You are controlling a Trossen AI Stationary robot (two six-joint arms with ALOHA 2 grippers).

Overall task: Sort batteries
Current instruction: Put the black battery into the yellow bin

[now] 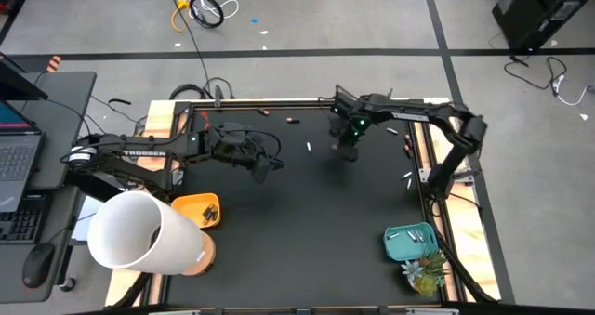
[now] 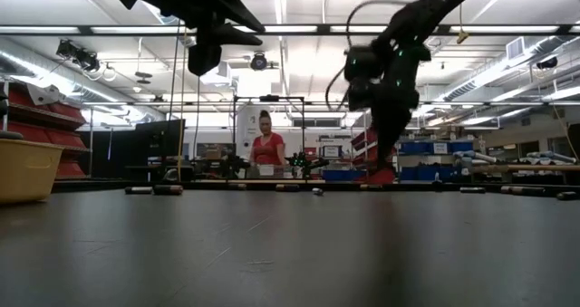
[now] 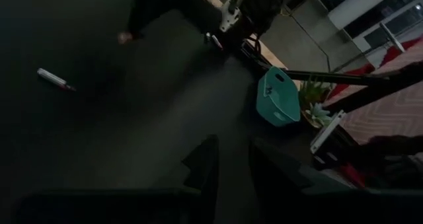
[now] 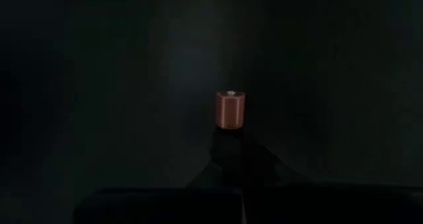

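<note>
Slim batteries lie scattered on the black table, among them a white one (image 1: pixel 309 147) at the middle and others (image 1: pixel 407 177) near the right edge. My right gripper (image 1: pixel 347 150) hangs over the table's far middle, shut and empty, above a battery (image 4: pixel 230 110) whose copper end shows past the fingertips. My left gripper (image 1: pixel 263 166) hovers left of centre, open, with nothing between its fingers (image 3: pixel 205 164). The left wrist view also shows a white battery (image 3: pixel 53 78) lying on the mat. My right gripper has nothing between its two fingers (image 4: pixel 248 161). They come from above, pointing steeply down. The battery lies on the table beyond the fingertips.
A yellow bin (image 1: pixel 191 203) holding batteries stands near left, beside a large white cylinder (image 1: pixel 139 231). At the near right stands a teal bin (image 1: pixel 410 243), next to a small plant (image 1: pixel 423 273). A wooden frame (image 1: pixel 437 194) borders the mat. A person (image 2: pixel 267 148) stands behind the table.
</note>
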